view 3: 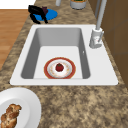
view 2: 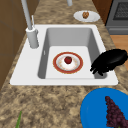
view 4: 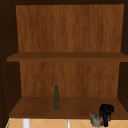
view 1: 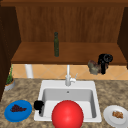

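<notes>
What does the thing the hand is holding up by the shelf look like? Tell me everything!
The grey-brown lump is small and knobbly, mottled grey, brown and a bit greenish, like a rough stone or a crumpled thing; what it really is cannot be told. The right hand curls round its right side and holds it in the air, just in front of the lower edge of the wooden shelf, above the counter and to the right of the faucet. The upper view shows it too, below the shelf's front edge.
</notes>
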You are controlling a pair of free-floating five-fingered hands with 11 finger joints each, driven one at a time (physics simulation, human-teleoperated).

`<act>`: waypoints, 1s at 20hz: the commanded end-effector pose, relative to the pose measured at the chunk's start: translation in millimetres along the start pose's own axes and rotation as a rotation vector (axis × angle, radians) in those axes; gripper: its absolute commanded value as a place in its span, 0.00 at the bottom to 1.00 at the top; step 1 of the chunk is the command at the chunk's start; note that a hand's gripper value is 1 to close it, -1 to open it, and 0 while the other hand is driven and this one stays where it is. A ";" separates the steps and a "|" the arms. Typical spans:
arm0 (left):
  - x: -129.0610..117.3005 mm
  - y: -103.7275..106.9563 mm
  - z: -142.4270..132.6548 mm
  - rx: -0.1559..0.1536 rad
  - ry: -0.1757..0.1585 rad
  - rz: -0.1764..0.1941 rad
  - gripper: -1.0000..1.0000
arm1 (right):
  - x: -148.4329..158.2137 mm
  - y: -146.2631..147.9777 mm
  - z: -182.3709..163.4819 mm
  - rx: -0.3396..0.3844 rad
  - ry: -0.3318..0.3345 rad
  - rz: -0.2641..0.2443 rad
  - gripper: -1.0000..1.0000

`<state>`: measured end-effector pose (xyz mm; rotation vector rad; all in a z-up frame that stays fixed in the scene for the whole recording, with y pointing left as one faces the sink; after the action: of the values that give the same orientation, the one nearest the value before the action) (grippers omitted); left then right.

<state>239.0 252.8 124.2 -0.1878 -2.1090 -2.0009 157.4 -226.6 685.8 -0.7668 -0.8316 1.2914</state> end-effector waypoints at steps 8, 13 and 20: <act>0.0 0.0 0.0 0.000 0.000 0.000 0.50 | -27.9 101.1 19.2 0.016 0.039 0.023 1.00; 0.0 0.0 0.0 0.000 0.000 0.000 0.50 | -45.3 134.0 -4.7 0.030 0.006 0.057 1.00; 0.0 0.0 0.0 0.000 0.000 0.000 0.50 | -67.2 163.3 -69.2 0.078 0.022 0.084 1.00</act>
<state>239.0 252.8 124.2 -0.1878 -2.1090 -2.0009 110.1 -267.3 523.7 -0.7159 -0.7242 1.3532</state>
